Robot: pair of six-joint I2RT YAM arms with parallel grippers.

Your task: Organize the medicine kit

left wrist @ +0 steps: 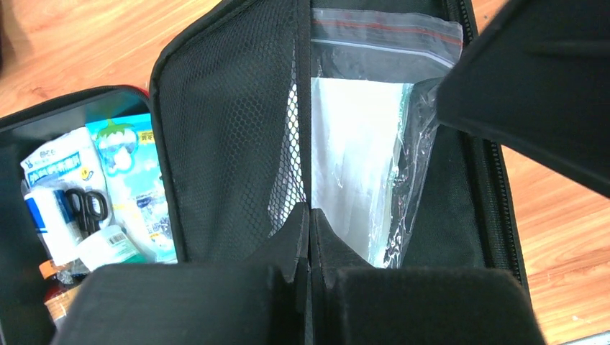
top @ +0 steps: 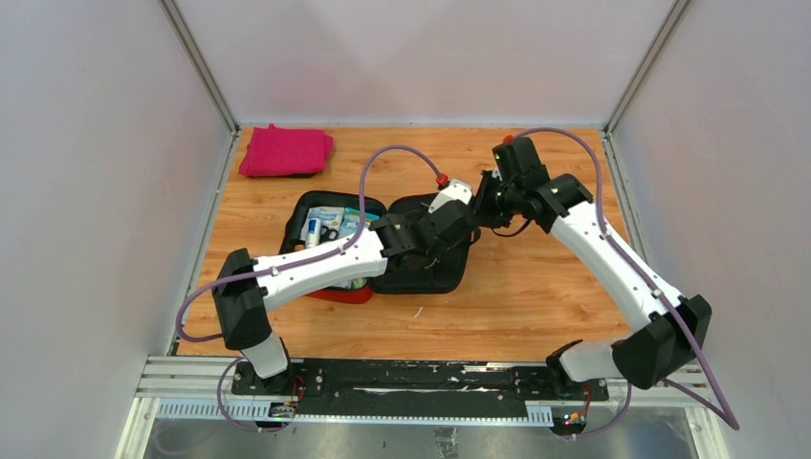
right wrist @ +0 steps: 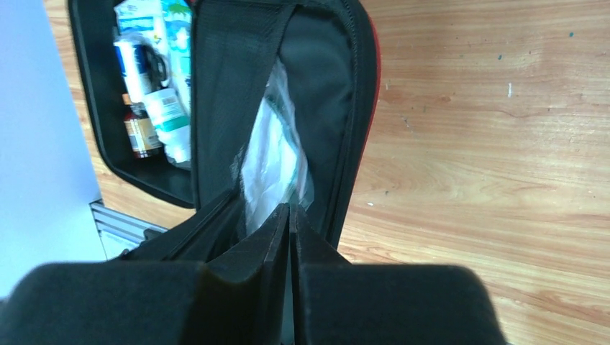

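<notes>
1. The left gripper (left wrist: 309, 223) has its fingers pressed together on the black edge band of the mesh pocket (left wrist: 223, 144), which stands up from the lining.
2. The right gripper (right wrist: 289, 219) is also closed narrow. Its tips meet on nothing, above a clear zip bag (left wrist: 356, 151).
3. That bag sits partly tucked behind the mesh and holds something flat and white. A thin red line runs along its seal, and no print on it can be read.
4. The medicine kit (top: 346, 294) lies open and flat on the middle of the wooden table (top: 536, 287). The pocket half is on the right and the stocked half on the left.
5. In the stocked half, black-handled scissors (left wrist: 86, 208) lie on a white packet (left wrist: 54, 162) beside a teal packet (left wrist: 133, 165). Both carry East Asian characters, too small to read.
6. A brown bottle (right wrist: 140, 133) with a label lies at that half's near end. Its text is illegible.
7. A folded pink cloth (top: 285, 151) rests at the far left corner of the table, well apart from the kit.
</notes>
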